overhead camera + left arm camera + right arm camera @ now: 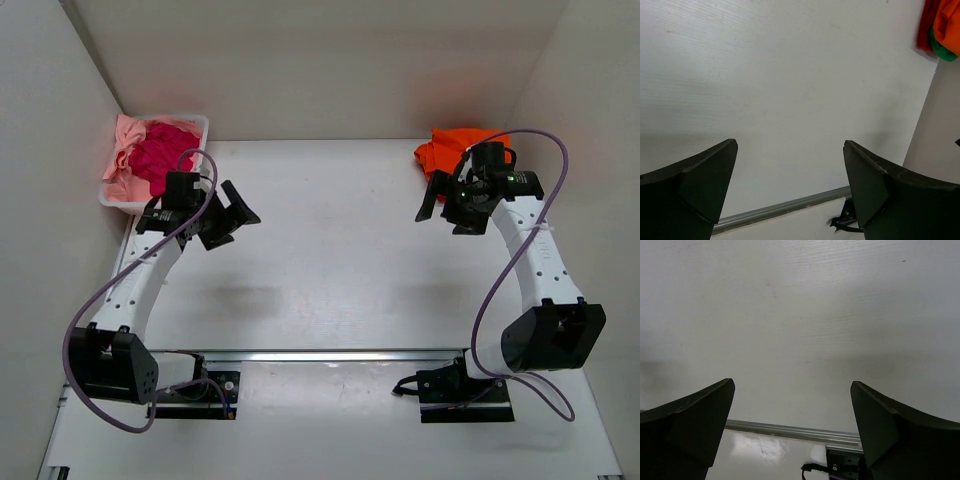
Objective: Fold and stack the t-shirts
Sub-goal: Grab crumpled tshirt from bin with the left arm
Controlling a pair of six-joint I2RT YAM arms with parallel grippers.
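Since the right arm (530,250) crosses it — the orange t-shirt (446,150) shows partly.

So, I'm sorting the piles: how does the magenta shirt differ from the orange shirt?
The magenta shirt lies in the white tub, far left; the orange shirt lies on the table, far right. The magenta shirt sits against a salmon pink shirt; the orange shirt shows green cloth at its edge. The magenta shirt is crumpled, and neither is held.

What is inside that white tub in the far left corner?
In the tub, a crumpled magenta shirt lies on top, with a pink shirt draped over the left rim. Whatever lies beneath them is covered.
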